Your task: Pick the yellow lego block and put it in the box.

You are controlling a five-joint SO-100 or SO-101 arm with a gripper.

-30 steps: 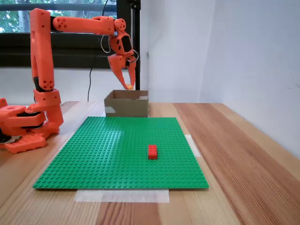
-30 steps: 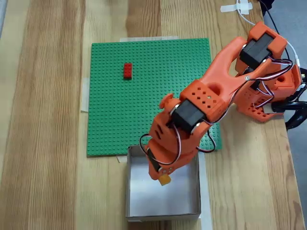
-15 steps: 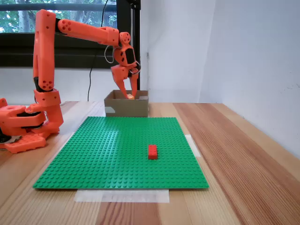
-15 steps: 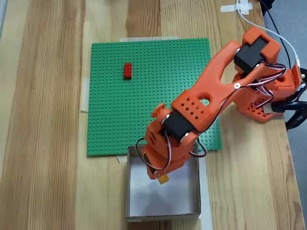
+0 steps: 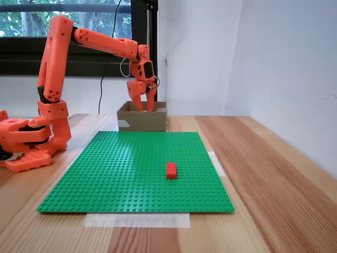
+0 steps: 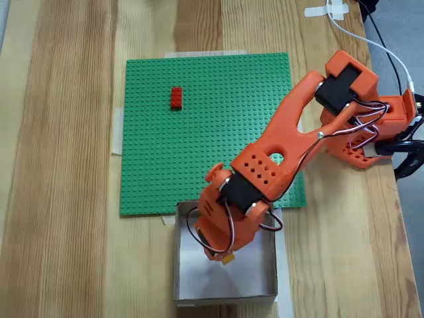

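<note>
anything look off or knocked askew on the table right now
Nothing stands out. The green baseplate lies flat and square on the table, the red brick sits upright on it, and the box stands level at the baseplate's edge. The end effector is lowered into the box with the yellow lego block at its tip.

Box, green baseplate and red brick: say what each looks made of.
The box looks like brown cardboard, matte, with thin walls and an open top; its inside reads pale grey from above. The green baseplate looks like moulded plastic: a regular grid of studs with a slight sheen. The red brick looks like glossy hard plastic, studded likewise.
</note>
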